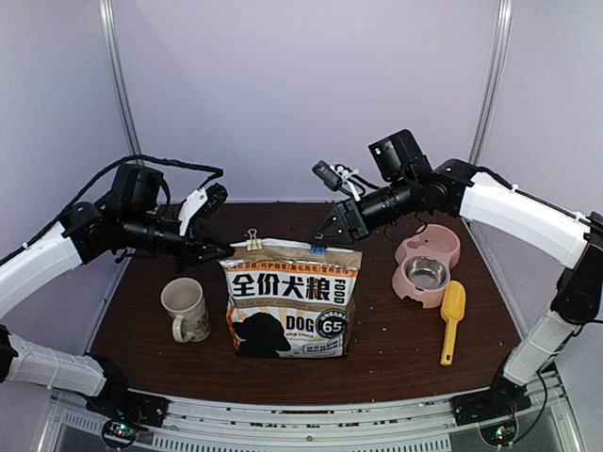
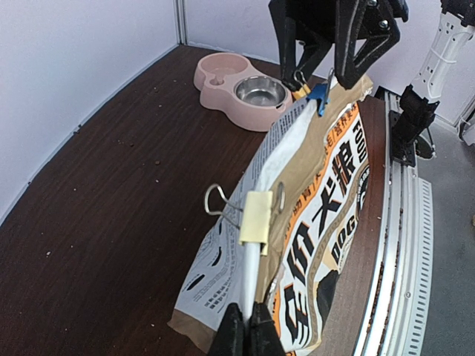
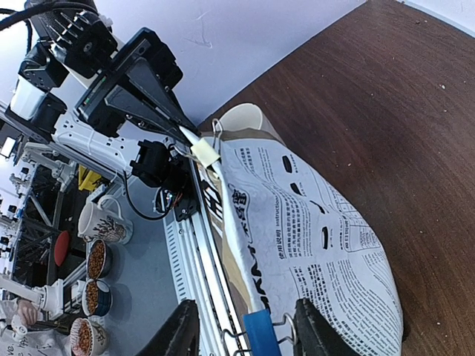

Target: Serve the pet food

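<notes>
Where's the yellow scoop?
In the top view, the yellow scoop lies on the right side of the table, just in front of the pink bowl and right of the dog food bag.

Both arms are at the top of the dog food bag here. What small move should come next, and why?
Probably close the right gripper on the blue clip. Its jaws stand open on either side of that clip, which, with a cream clip, pins the bag shut. The left gripper is pinching the bag's top edge.

One dog-food bag (image 1: 290,311), two clips (image 1: 252,241), one mug (image 1: 185,308), one feeder (image 1: 426,266), one scoop (image 1: 451,318)
</notes>
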Controlling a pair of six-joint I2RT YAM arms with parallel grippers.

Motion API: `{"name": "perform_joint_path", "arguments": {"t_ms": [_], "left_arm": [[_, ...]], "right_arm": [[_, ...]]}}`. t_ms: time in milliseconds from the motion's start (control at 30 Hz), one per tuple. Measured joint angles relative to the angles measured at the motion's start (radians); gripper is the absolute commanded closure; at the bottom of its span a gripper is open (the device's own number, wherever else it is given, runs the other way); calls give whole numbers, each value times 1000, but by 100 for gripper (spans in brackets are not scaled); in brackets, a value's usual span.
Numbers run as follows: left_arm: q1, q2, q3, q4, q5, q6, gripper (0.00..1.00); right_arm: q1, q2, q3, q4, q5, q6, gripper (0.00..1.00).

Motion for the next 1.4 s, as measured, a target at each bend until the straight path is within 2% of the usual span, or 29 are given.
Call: {"name": "perform_joint_path", "arguments": {"t_ms": [200,233,333,433,667,800,967,1133,1400], "left_arm": [[0,0,0,0,2,0,100],[0,0,0,0,2,0,100],[0,0,0,0,2,0,100],[0,0,0,0,2,0,100],[0,0,-2,2,2,0,100],[0,0,-2,2,2,0,100],[0,0,-2,3,2,0,100],[0,0,-2,3,2,0,100],[0,-1,-2,3,2,0,100]], "right_arm": [[0,-12,-33,40,12,-15,64],[0,-18,-45,50,17,-18,63],[0,-38,-71,69,28,-23,44],[0,-56,-81,87,30,-22,34],[0,-85,-86,120,30,-26,25],[0,-85,-87,117,39,-36,16],[0,-79,-87,115,64,-49,12],[0,-52,-87,114,71,-53,17],[0,-23,-87,108,45,-52,45]]}}
